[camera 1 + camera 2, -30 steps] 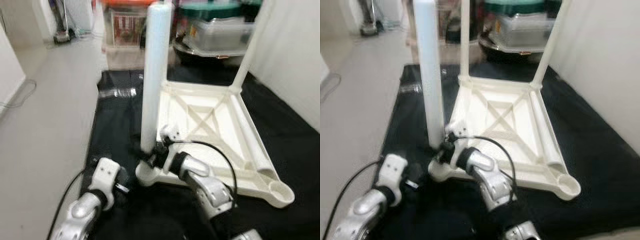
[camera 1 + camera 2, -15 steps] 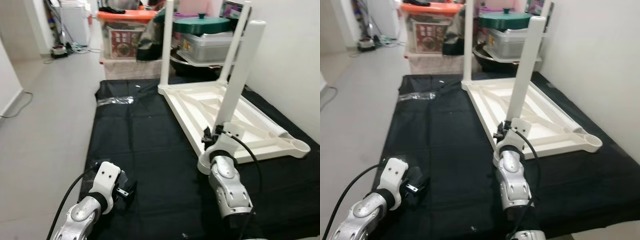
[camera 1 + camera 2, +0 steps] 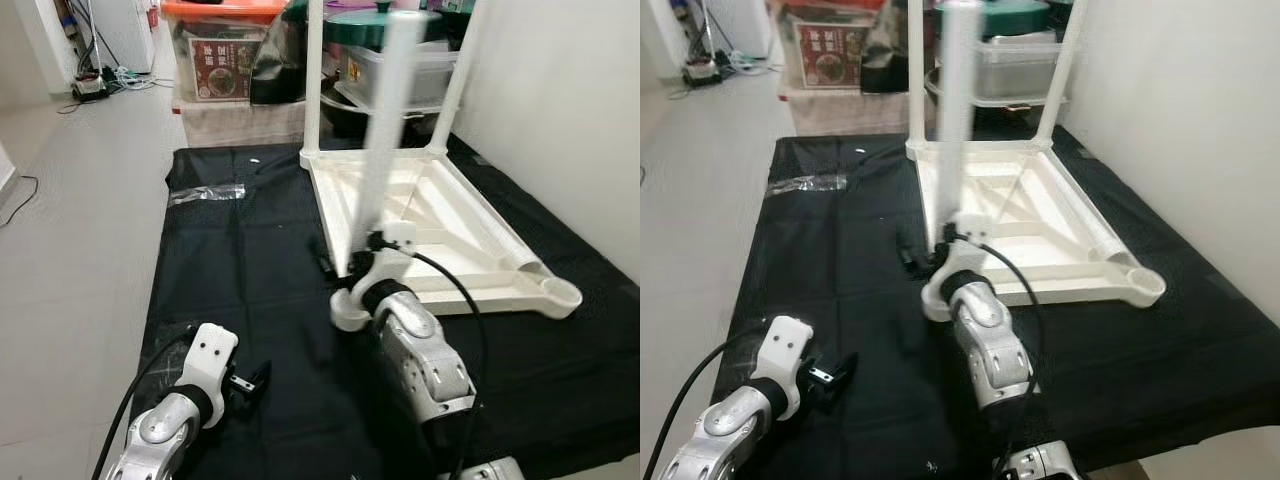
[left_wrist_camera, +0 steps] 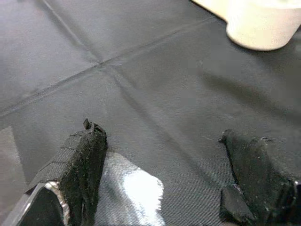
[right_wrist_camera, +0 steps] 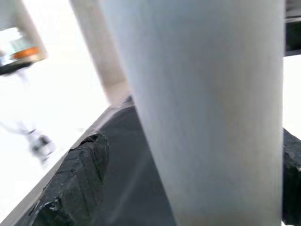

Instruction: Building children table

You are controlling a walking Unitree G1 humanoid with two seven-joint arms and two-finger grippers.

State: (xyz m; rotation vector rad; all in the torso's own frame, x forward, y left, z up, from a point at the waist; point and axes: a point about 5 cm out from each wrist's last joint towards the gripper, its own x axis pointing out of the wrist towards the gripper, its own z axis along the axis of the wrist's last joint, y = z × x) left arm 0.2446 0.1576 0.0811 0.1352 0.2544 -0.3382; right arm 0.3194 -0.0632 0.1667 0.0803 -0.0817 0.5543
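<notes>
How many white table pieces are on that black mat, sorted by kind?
Table top, lying upside down: 1
Table legs, standing upright: 3
Table leg, lying on the table top: 1
Total: 5

We see two silver arms built from rounded, glossy metal segments with dark seams at the joints. Each wrist ends in a white plastic housing, boxy with rounded corners; the one on the left arm (image 3: 165, 425) shows two small round holes on its top face. The right arm (image 3: 425, 365) is bulkier in frame, its segments stacked like shells. A black cable loops from each wrist housing back along the forearm. The left gripper (image 3: 250, 380) has two long black fingers (image 4: 82, 157) with a ribbed, matte texture and a bare metal edge at the base. The right gripper's fingers (image 5: 77, 181) are the same black, finely grooved.
</notes>
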